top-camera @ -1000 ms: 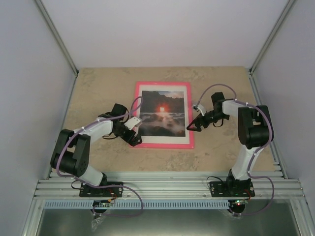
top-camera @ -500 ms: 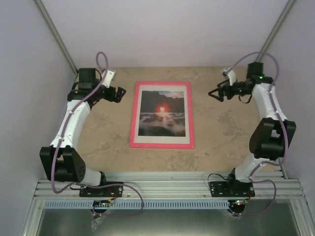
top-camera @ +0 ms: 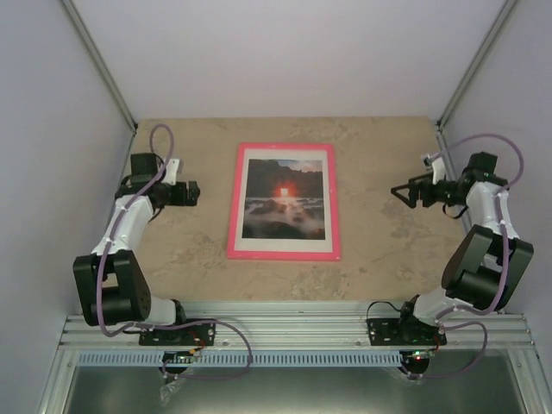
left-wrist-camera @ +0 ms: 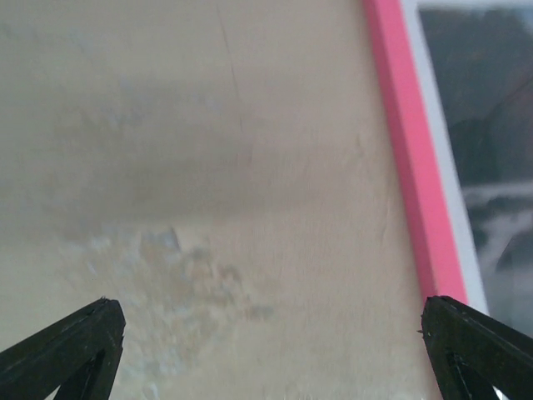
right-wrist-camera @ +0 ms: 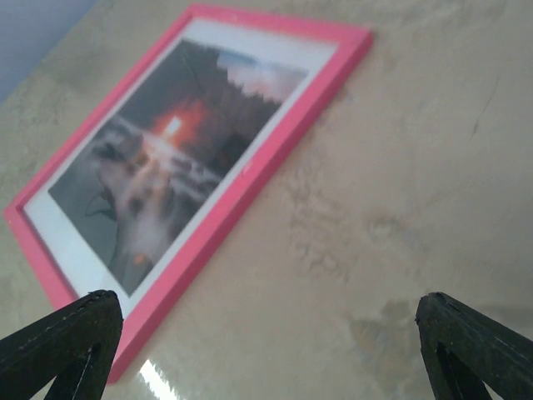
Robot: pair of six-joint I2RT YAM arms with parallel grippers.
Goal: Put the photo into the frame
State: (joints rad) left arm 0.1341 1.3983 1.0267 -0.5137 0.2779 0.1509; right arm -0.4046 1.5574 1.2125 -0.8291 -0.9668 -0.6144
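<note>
tally: photo [top-camera: 285, 198], one. frame [top-camera: 285, 255], one. table [top-camera: 379, 250], one. grippers, two: left gripper [top-camera: 191, 192], right gripper [top-camera: 398, 191], two fingers [left-wrist-camera: 75, 350] each.

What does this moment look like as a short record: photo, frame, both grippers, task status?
frame: flat on the table, around the photo
photo: face up, inside the frame
left gripper: open, empty, left of the frame, not touching
right gripper: open, empty, right of the frame, not touching
task status: photo appears seated in the frame
</note>
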